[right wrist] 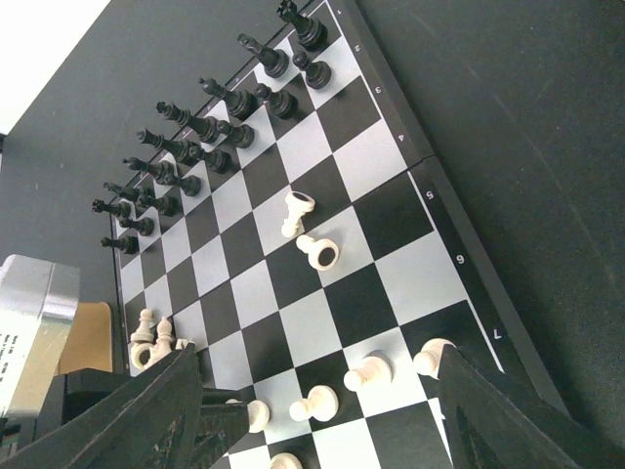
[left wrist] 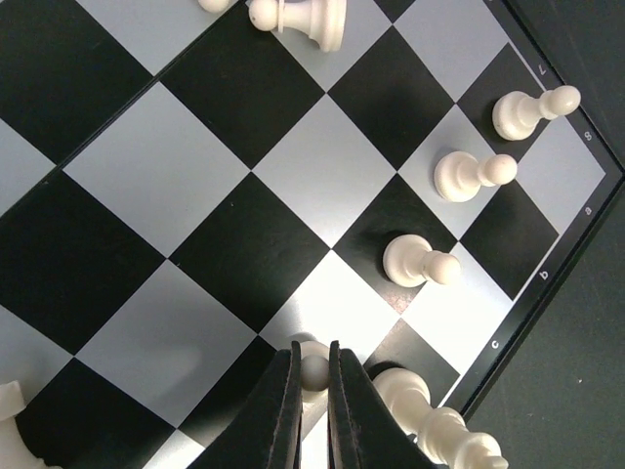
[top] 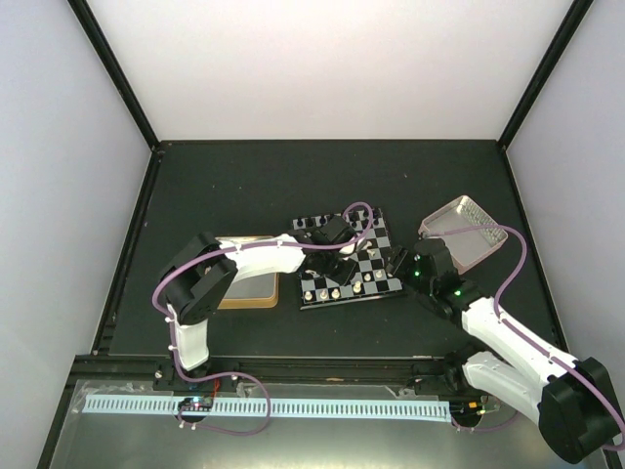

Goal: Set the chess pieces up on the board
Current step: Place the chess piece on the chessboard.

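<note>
Pawn (left wrist: 314,372) at closed left claw (left wrist: 314,354); right claw (right wrist: 317,363) spread wide.

L gripper (left wrist: 314,354) closed, R gripper (right wrist: 317,376) spread

Dark matte bench (top: 293,176) — three flat things on it.
A small black-and-white checkered square board (top: 379,237) lies mid-bench, a tan gold-rimmed square tray (top: 252,291) near its left, a pink-sided square tray (top: 459,210) near its right.

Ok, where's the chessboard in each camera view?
Top external: the board sits mid-picture, tilted.
Left wrist: the board fills the frame, its corner at right.
Right wrist: the board fills the left and centre, running top to bottom.
Shared landmark: the cream pawns lined along one edge.
</note>
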Robot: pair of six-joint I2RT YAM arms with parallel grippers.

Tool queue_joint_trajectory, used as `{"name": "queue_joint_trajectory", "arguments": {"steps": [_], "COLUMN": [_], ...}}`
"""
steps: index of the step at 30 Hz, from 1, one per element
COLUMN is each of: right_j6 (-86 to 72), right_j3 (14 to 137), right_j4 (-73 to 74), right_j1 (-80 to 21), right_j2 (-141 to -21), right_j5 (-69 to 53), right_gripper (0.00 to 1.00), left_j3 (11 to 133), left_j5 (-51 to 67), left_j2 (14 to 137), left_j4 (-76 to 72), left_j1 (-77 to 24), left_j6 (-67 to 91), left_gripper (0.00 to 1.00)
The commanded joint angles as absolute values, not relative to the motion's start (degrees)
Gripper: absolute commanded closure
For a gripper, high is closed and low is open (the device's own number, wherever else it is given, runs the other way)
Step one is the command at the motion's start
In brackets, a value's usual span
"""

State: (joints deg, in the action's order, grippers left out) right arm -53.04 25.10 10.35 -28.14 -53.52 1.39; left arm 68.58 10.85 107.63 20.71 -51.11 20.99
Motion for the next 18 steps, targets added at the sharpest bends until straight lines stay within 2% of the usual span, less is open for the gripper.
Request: {"name": "queue_joint_trajectory", "arguments": {"steps": [1, 13, 18], "right_j6": [-53.4, -53.4, -53.3], "right_j3": [24.5, 24.3, 24.4], "right_j4": [10.1, 10.0, 10.1], "right_j1": [-27.7, -27.7, -27.6], "right_j2": [-53.2, -53.3, -53.2], "right_j5": [2.4, 2.1, 2.1], "right_gripper": [0.32, 0.32, 0.32], "left_j3": [70.7, 71.4, 71.7], "left_j5": [12.9, 14.3, 14.7], "left_j2": [108.7, 109.5, 109.3], "left_j4": [19.5, 19.1, 19.2], "left_j1": [-51.5, -51.5, -51.5], "left_j6": [20.0, 20.4, 20.3], "left_gripper": [0.98, 0.95, 0.89]}}
